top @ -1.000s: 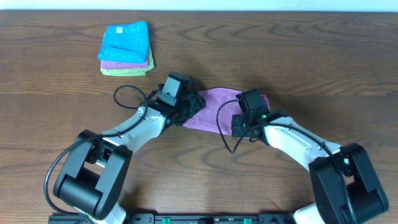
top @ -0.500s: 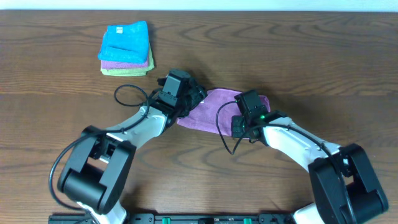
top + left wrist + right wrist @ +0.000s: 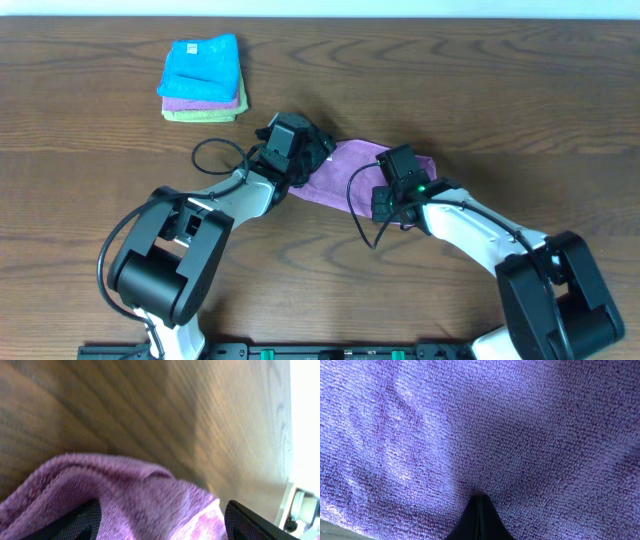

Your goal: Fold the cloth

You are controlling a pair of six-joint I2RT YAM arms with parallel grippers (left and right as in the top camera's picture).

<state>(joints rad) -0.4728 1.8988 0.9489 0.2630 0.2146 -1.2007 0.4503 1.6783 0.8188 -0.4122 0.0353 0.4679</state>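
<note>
Left tool (image 3: 161,521) is hanging wide open, the cloth (image 3: 343,176) bunching up between its fingers (image 3: 86,521). Right tool (image 3: 479,506) is fully closed, tip pressing into the cloth, which is lying crumpled mid-table (image 3: 470,90) between both arms.

Desk (image 3: 90,170): brown wood-grain top. Nr far-left corner: stack of 3 folded cloths (image 3: 203,80), approx. square w/ desk edges. Top: bright blue cloth (image 3: 203,62); mid: lilac cloth (image 3: 190,103); btm: lt green cloth (image 3: 195,116).
</note>
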